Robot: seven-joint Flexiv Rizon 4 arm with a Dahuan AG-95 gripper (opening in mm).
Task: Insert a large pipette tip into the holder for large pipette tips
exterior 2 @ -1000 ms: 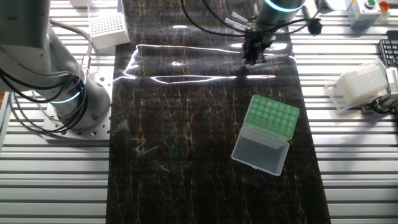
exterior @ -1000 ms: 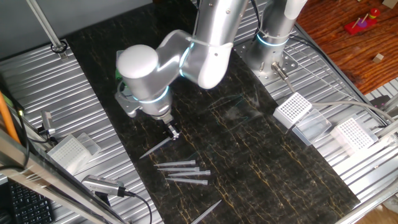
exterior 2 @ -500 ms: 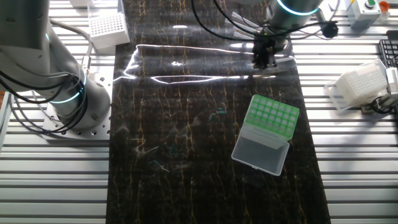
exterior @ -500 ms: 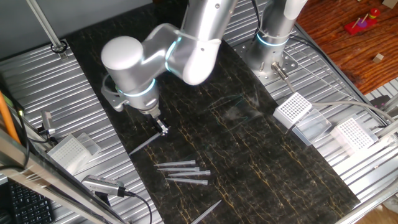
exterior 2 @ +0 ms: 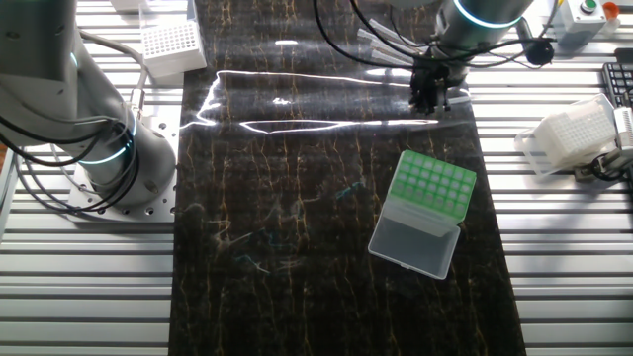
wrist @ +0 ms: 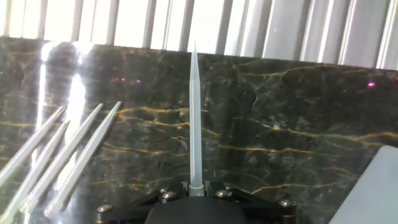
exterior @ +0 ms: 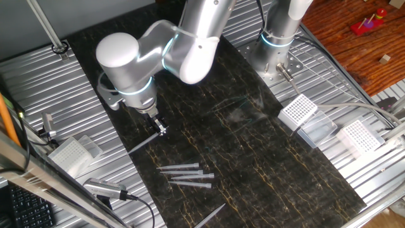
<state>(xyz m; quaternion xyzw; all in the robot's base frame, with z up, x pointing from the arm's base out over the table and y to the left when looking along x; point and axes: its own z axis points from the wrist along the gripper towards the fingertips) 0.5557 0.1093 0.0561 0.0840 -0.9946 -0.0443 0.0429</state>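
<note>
While I watch the hand view, the gripper (wrist: 196, 186) has its jaws closed on the wide end of the large pipette tip (wrist: 194, 118), which points out sideways from the fingers, above the dark mat near the spare tips (exterior: 186, 174). I judge it light, stiff and slippery, its fine point easily bent, so the thick collar is the right hold. My green holder (exterior 2: 432, 187) sits well apart.
</note>
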